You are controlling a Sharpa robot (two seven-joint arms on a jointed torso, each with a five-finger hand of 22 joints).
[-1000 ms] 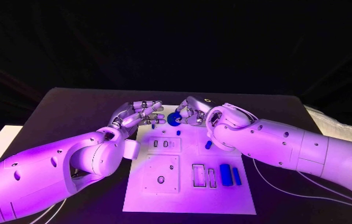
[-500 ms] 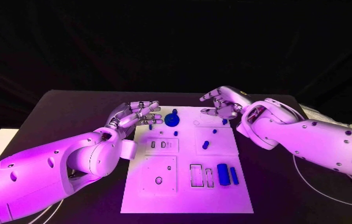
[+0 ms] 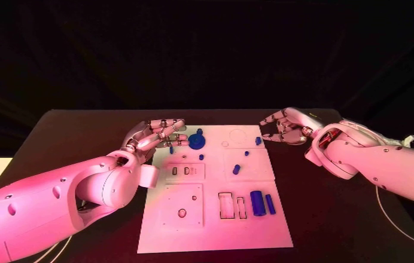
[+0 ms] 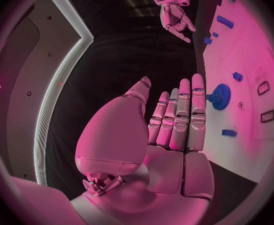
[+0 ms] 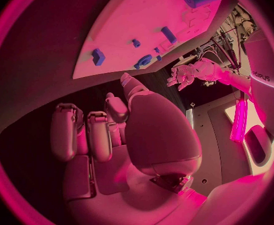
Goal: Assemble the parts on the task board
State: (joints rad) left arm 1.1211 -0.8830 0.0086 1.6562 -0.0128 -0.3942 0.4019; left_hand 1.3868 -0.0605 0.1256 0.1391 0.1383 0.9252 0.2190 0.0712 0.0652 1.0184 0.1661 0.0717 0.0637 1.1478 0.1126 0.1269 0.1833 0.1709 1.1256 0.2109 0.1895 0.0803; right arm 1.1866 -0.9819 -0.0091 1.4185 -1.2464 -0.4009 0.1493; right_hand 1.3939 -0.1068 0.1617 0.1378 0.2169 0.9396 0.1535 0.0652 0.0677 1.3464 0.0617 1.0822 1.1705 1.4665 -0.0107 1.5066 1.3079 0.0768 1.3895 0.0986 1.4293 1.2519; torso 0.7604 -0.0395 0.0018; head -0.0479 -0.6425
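The white task board [image 3: 216, 230] lies mid-table. A round blue gear part [image 3: 197, 142] sits near its far edge, and small blue parts [image 3: 236, 169] lie scattered beyond the recesses. Two blue cylinders [image 3: 258, 203] rest at the near right. My left hand [image 3: 160, 132] hovers over the board's far left corner with fingers stretched out and nothing in them. In the left wrist view that left hand [image 4: 174, 120] points past the gear [image 4: 221, 96]. My right hand [image 3: 285, 127] hangs off the board's far right edge, fingers loosely bent and empty. The right wrist view shows the right hand [image 5: 105, 130] below the board [image 5: 137, 15].
Black table [image 3: 78, 131] surrounds the board on all sides. Rectangular recesses [image 3: 226, 205] and a square plate with a hole [image 3: 182, 213] sit in the board's near half. A cable [image 3: 388, 215] trails from my right arm.
My right hand has left the blue gear and swung right, off the board, empty. The gear stays on the board. My left hand has hardly moved.
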